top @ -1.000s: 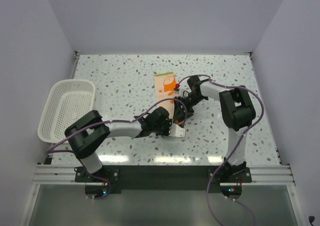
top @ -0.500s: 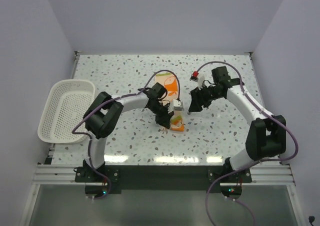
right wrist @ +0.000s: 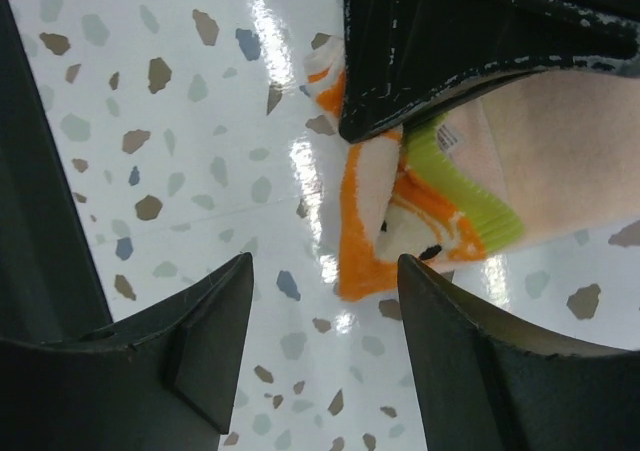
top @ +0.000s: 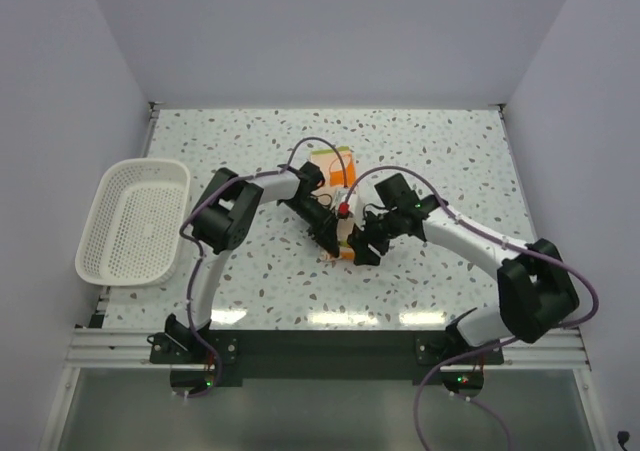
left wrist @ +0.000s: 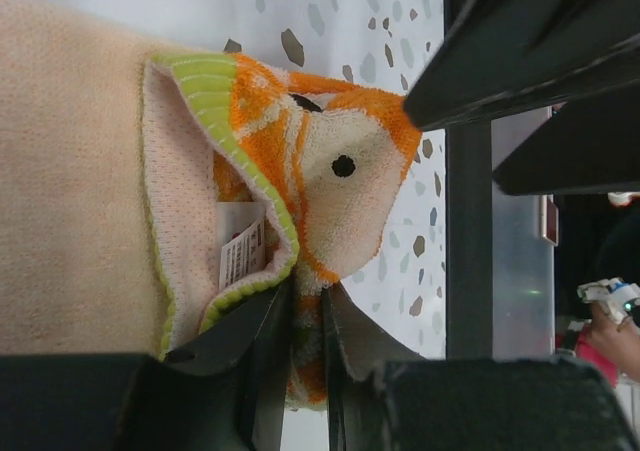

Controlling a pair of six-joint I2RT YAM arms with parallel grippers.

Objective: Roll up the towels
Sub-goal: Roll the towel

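Observation:
The orange and cream towel (top: 334, 167) lies as a narrow strip in the middle of the speckled table, its near end folded over at the grippers. In the left wrist view the folded corner (left wrist: 330, 171) shows a green hem, a white tag and the peach underside. My left gripper (left wrist: 308, 346) is shut on the towel's orange edge; from above it (top: 336, 233) sits on the strip's near end. My right gripper (right wrist: 325, 266) is open and empty, just short of the orange corner (right wrist: 385, 226). From above the right gripper (top: 364, 247) is right beside the left one.
A white mesh basket (top: 135, 221) stands at the table's left edge. The left gripper's black finger (right wrist: 430, 61) fills the top of the right wrist view. Grey walls close the table on three sides.
My right gripper has swung in from the right to the towel's near end, beside the left gripper. The left gripper stays on the near end, shifted slightly.

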